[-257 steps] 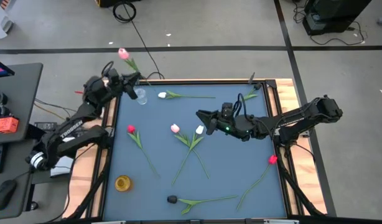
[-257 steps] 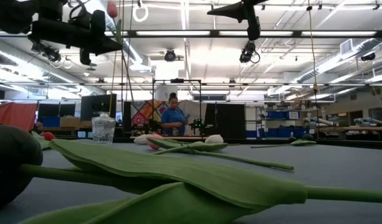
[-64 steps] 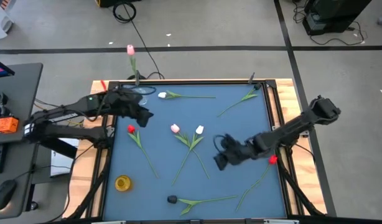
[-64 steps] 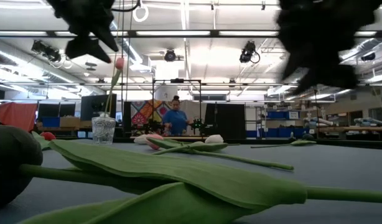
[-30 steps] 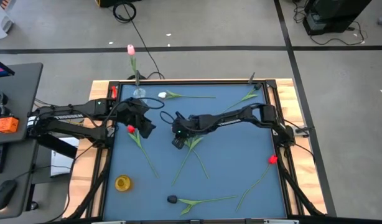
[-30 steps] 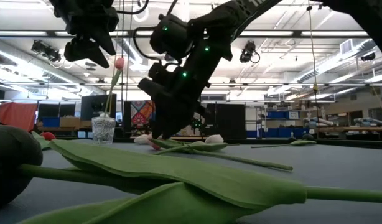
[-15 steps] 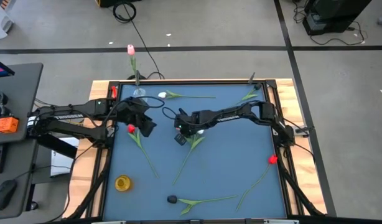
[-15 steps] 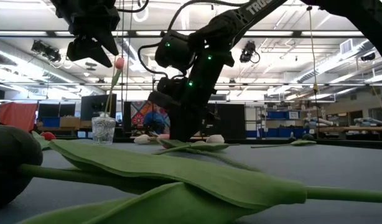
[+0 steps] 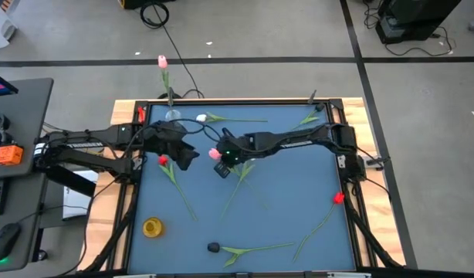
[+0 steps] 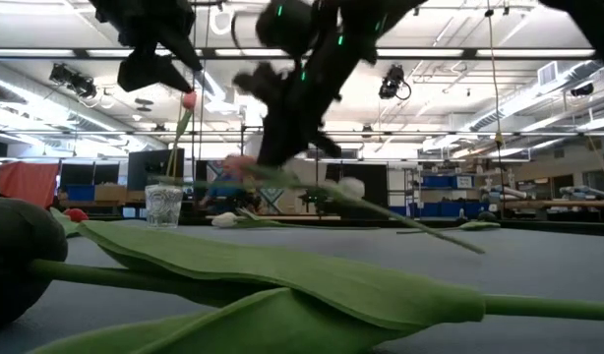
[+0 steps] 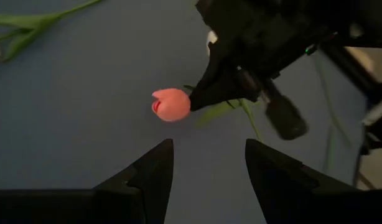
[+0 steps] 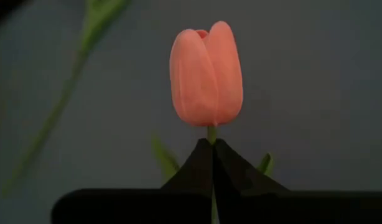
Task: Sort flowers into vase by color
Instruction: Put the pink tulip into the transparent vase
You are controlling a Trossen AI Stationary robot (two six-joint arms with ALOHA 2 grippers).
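My right gripper [image 9: 220, 160] is shut on a pink tulip [image 9: 214, 154] near the table's middle, and the head [image 10: 238, 165] is raised above the table. Just left of it my left gripper [image 9: 186, 157] hangs open with nothing between its fingers [image 11: 147, 177]; it faces the pink head [image 11: 171, 104]. A glass vase [image 9: 173, 116] stands at the far left corner, with one pink tulip [image 9: 161, 61] standing upright in it. Next to the held one lies a white tulip's stem [image 9: 231, 197]; its head is mostly hidden by my right arm. My right gripper pinches the pink tulip's stem just below the head [image 12: 211, 134] between its two fingertips. The fingers slant down from the table's right side, and the head sticks out past them. The stem [image 10: 400, 224] slopes down behind; I cannot tell whether its lower end touches the table.
A red tulip [image 9: 162, 160] lies just under my left gripper. A white one [image 9: 201, 118] lies by the vase and another red one [image 9: 338, 198] at the right edge. A dark-headed one [image 9: 213, 248] and a yellow ring [image 9: 152, 226] lie near the front.
My right gripper has taken hold of the pink tulip and gone up with it. The head has come off the table, and the stem now slopes down behind it. My left arm has moved across and down, and its gripper has opened.
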